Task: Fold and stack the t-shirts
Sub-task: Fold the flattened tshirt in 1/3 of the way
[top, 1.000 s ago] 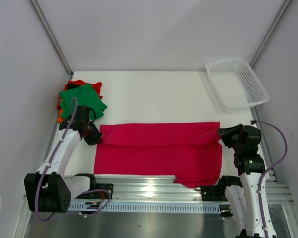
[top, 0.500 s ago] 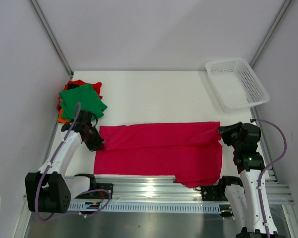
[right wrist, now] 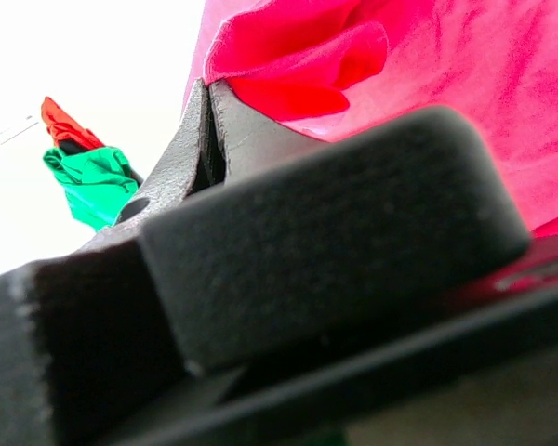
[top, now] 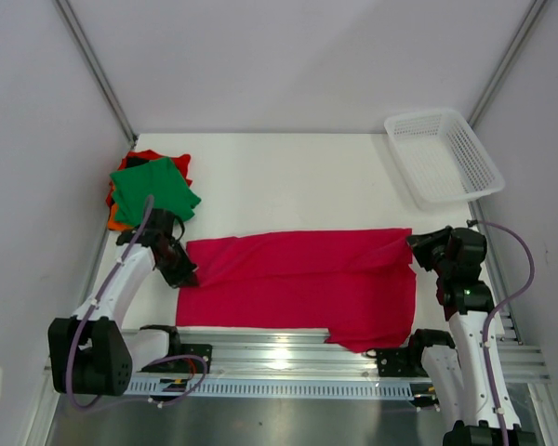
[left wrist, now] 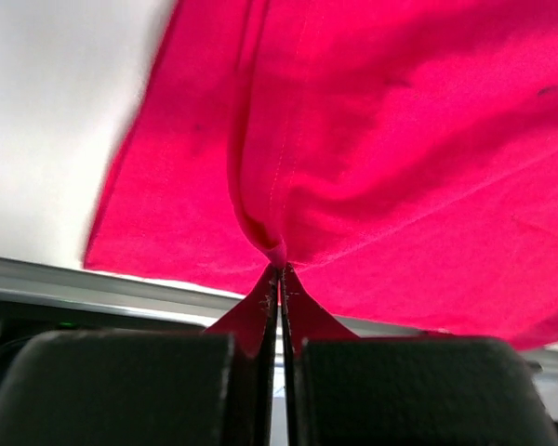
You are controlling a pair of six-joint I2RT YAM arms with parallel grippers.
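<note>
Down slides the left gripper (top: 179, 269) toward the bottom of the overhead frame compared with a second back, and it drags the left end of the crimson-red t-shirt (top: 298, 283) along, so the folded upper edge now dips at that corner. The right gripper (top: 417, 253) has barely budged at the right end. Look at the left wrist view: the jaws are pressed flat together with no gap, and a small pucker of crimson cloth is pinched at their tip, the cloth fanning out above it. Over in the right wrist view it's the same story, jaws tight together with a bunched fold of the crimson cloth caught at the tip. The crimson-red t-shirt lies stretched wide across the lower middle of the white table (top: 279, 177), held at both upper corners, and its lower right corner droops over the metal rail (top: 260, 358) at the bottom. At the left edge, just above the left gripper, sits the pile: the green t-shirt (top: 151, 189) on top, the orange t-shirt (top: 114, 221) and the red t-shirt (top: 144, 156) peeking out from under it. The white mesh basket (top: 442, 156) sits in the upper right, well apart from the cloth.
</note>
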